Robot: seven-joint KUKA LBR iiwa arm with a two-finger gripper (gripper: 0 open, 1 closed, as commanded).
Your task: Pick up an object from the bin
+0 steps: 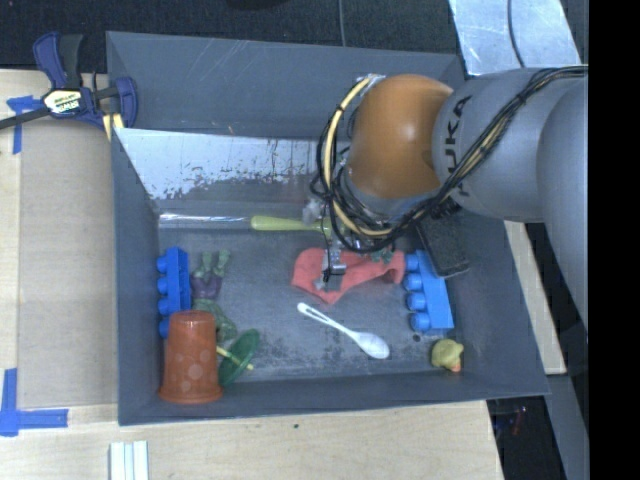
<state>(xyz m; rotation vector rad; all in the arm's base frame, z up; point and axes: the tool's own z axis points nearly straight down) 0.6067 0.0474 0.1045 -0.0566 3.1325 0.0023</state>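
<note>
Gripper (334, 268) sat over the red floppy piece (376, 267) mid-bin, claw state couldn't tell; I'd pinch a raised fold, clear of the white spoon (346, 330).

grey arm (520, 148), orange cover (395, 133), black-yellow cables (345, 183)

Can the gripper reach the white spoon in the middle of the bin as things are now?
Probably yes. The white spoon lies flat on the bin floor with nothing on it or against it. The gripper hangs close by, above the red floppy piece just beyond the spoon.
</note>
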